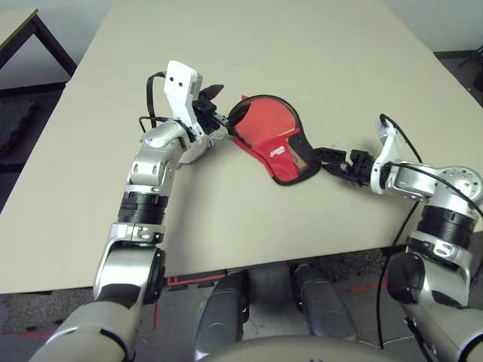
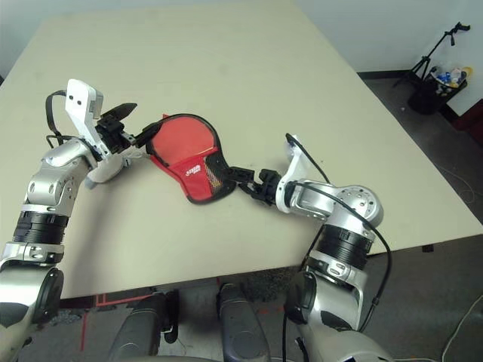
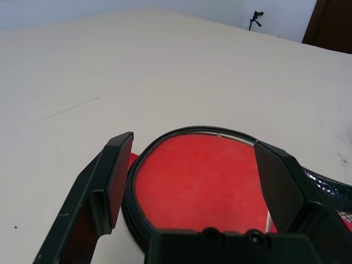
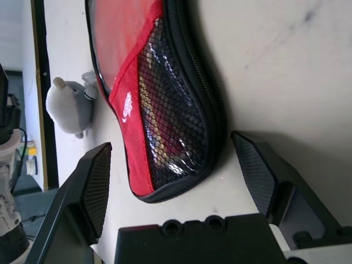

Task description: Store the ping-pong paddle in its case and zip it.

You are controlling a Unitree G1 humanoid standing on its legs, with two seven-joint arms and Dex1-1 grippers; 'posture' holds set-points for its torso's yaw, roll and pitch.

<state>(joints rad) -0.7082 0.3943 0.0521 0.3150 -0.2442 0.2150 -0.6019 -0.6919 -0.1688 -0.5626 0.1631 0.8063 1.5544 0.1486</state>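
Note:
The case [image 1: 269, 130] lies flat on the table [image 1: 317, 53], a red pouch with a black zipper rim, a white logo and a black mesh pocket [image 4: 170, 118]. My left gripper [image 1: 220, 109] is open at the case's round end, one finger [image 3: 113, 179] on each side of the rim. My right gripper [image 1: 324, 160] is open at the narrow mesh end, just short of it. A grey-white stuffed toy [image 4: 69, 104] lies beside the case. The ping-pong paddle is hidden; I cannot tell whether the round red surface [image 3: 201, 181] inside the rim is its face.
The table stretches wide and bare behind the case. Its front edge [image 1: 226, 268] runs close below both forearms. Another table's corner [image 1: 16, 24] stands at the far left, and a tripod with small items [image 2: 441, 72] is on the floor at the right.

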